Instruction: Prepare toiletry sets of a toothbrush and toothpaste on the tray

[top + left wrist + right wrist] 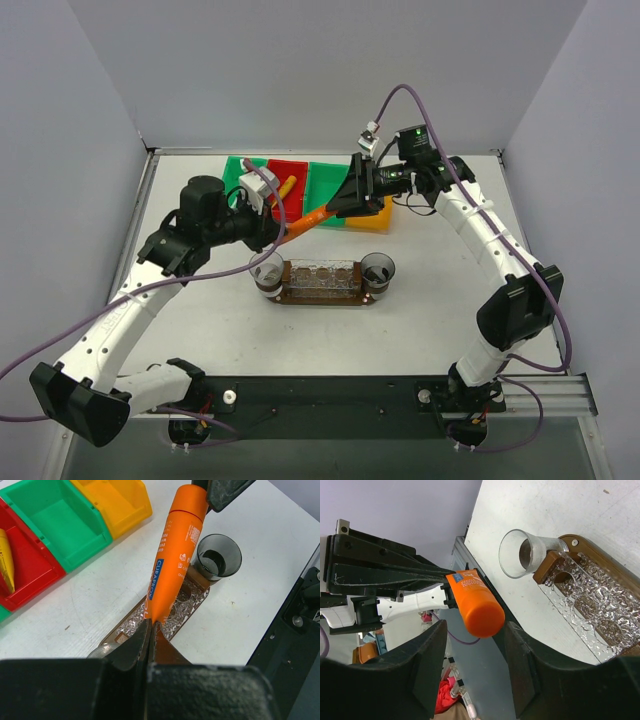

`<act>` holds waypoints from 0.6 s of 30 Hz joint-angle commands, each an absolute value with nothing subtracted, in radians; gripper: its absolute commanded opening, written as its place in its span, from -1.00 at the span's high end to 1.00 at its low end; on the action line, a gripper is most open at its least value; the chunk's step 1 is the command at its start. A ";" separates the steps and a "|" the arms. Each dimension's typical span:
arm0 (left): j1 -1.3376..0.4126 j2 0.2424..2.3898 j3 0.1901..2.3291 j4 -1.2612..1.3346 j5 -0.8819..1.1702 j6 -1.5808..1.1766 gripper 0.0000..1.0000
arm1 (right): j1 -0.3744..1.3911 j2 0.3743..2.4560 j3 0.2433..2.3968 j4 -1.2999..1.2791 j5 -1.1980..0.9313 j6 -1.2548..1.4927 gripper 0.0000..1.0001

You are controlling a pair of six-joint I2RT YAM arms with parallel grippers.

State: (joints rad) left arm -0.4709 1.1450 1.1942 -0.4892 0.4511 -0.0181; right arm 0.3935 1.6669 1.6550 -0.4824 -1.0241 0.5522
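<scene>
The left gripper (151,626) clamps the flat crimped end of the orange toothpaste tube (172,555), blue-labelled and round-capped, while the right gripper (475,635) stands open astride its cap.

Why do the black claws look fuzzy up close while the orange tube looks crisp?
Left wrist view: the black left gripper sits too near the lens, so it blurs; the orange plastic toothpaste tube is sharp, lettering readable. Right wrist view: the black right gripper blurs likewise. Top view: even light, faint shadows.
</scene>
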 commanded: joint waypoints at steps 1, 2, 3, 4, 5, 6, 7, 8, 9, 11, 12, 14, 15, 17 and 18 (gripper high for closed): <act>-0.476 1.106 1.195 -0.411 0.477 -0.017 1.00 | 0.403 1.657 1.670 -0.463 -1.063 0.552 0.12; -0.476 1.106 1.193 -0.413 0.480 -0.018 1.00 | 0.405 1.660 1.674 -0.462 -1.062 0.554 0.13; -0.476 1.106 1.193 -0.410 0.482 -0.020 1.00 | 0.406 1.666 1.675 -0.462 -1.065 0.554 0.14; -0.477 1.106 1.193 -0.408 0.483 -0.021 1.00 | 0.407 1.670 1.677 -0.462 -1.068 0.554 0.16; -0.477 1.109 1.193 -0.407 0.480 -0.025 1.00 | 0.407 1.672 1.680 -0.462 -1.071 0.554 0.19; -0.477 1.111 1.195 -0.405 0.479 -0.026 1.00 | 0.408 1.677 1.681 -0.463 -1.074 0.554 0.20; -0.477 1.112 1.195 -0.405 0.479 -0.026 1.00 | 0.410 1.677 1.680 -0.463 -1.074 0.554 0.20; -0.477 1.114 1.198 -0.403 0.482 -0.025 1.00 | 0.410 1.678 1.680 -0.462 -1.075 0.551 0.20; -0.477 1.115 1.201 -0.403 0.483 -0.026 1.00 | 0.410 1.681 1.678 -0.462 -1.078 0.551 0.20; -0.477 1.117 1.200 -0.397 0.483 -0.029 1.00 | 0.411 1.686 1.683 -0.462 -1.083 0.552 0.21; -0.477 1.118 1.200 -0.394 0.485 -0.029 1.00 | 0.411 1.689 1.684 -0.463 -1.083 0.552 0.21; -0.477 1.124 1.200 -0.390 0.492 -0.032 1.00 | 0.410 1.693 1.689 -0.462 -1.088 0.549 0.21; -0.477 1.124 1.198 -0.387 0.497 -0.035 1.00 | 0.410 1.697 1.693 -0.462 -1.091 0.549 0.21; -0.477 1.129 1.198 -0.380 0.500 -0.041 1.00 | 0.411 1.700 1.695 -0.463 -1.094 0.549 0.21; -0.477 1.127 1.200 -0.379 0.500 -0.043 1.00 | 0.410 1.703 1.698 -0.462 -1.095 0.546 0.21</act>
